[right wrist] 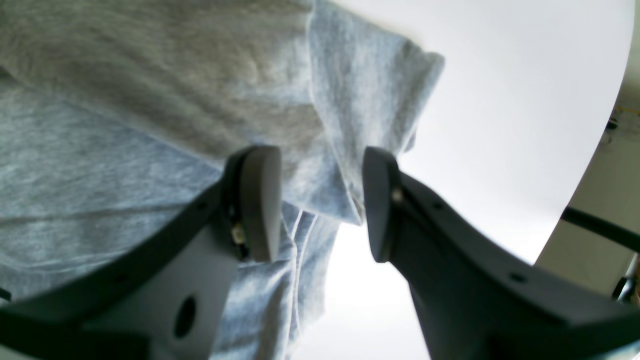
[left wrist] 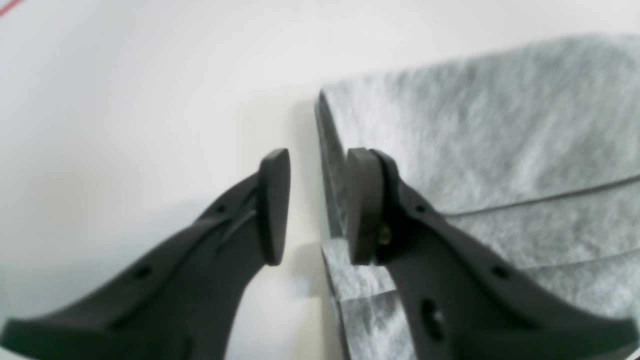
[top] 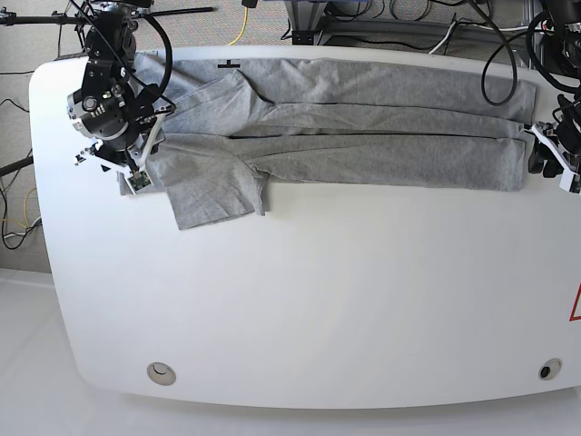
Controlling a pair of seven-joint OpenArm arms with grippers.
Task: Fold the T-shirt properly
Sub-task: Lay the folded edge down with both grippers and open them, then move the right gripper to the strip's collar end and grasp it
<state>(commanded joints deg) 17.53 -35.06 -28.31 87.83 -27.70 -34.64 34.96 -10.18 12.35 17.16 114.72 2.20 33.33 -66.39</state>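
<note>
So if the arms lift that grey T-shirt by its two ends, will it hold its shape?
Probably not: the T-shirt lies in soft, creased layers, so it would likely sag mid-span. The loose sleeve flap would probably dangle and unfold.

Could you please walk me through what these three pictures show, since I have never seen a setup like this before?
This is a robot with two arms standing at a white table. The base view looks down from above. The other two come from cameras on the wrists, each looking out between its own two dark fingers. On the table lies a grey T-shirt, already folded lengthwise into a long band, with one sleeve sticking out. The left gripper sits at one end of the band, jaws apart astride the folded edge. The right gripper is at the other end, open around a fold of cloth. Neither has closed on the fabric yet.
</note>
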